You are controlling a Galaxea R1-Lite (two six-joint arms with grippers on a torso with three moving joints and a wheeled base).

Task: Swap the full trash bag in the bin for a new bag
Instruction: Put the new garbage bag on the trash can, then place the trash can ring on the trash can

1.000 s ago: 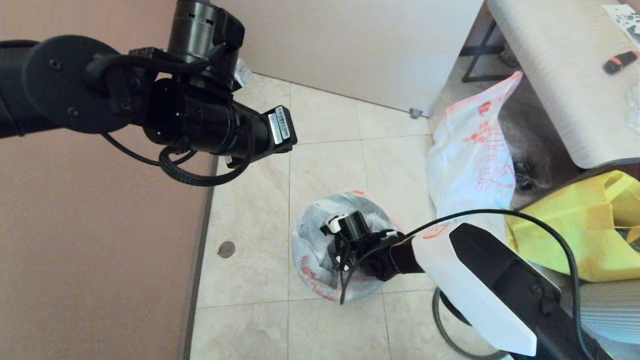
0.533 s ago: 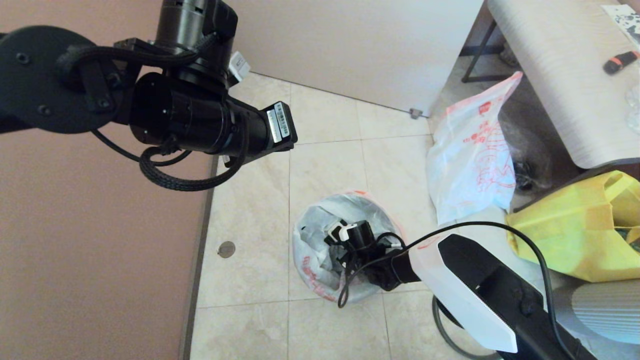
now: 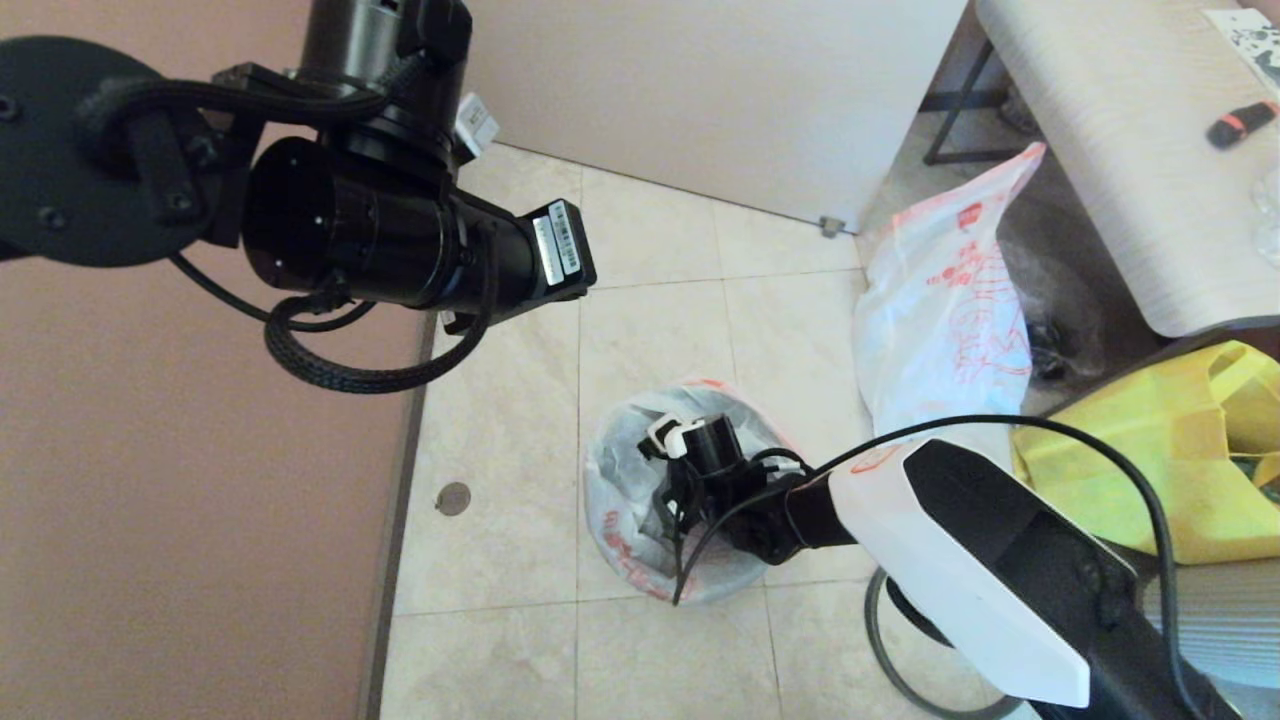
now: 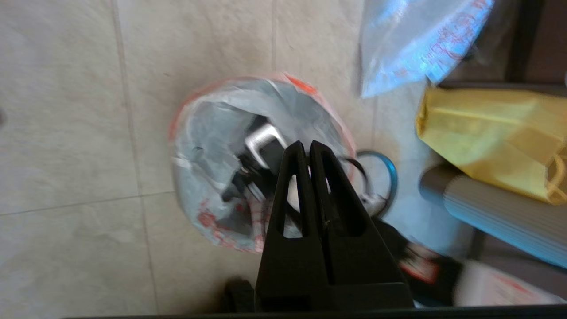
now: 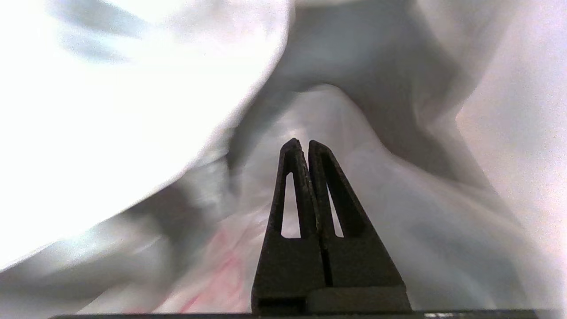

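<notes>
The new bag point(image 3: 612, 470), thin white film with red-orange print and a pink rim, lines the round bin on the floor; the bin's dark walls show only dimly through the film. My right gripper point(image 5: 302, 142) is down inside it, shut, with nothing between the fingers and slack film all around. In the head view only its wrist point(image 3: 705, 448) shows. High above the bin hangs my left gripper point(image 4: 305, 144), shut and empty. The full trash bag point(image 3: 940, 300) stands bulky on the floor to the right of the bin, by the table.
A big yellow bag point(image 3: 1150, 470) lies at the right, under a pale table point(image 3: 1120, 150) with a black-and-orange marker point(image 3: 1240, 122). A wall point(image 3: 200, 500) runs along the left, a white panel point(image 3: 700, 90) stands behind. A floor drain point(image 3: 453, 498) is left of the bin.
My right wrist dipped a little deeper into the lined bin and came back up. The left arm drifted slightly to the left. Both grippers stay shut.
</notes>
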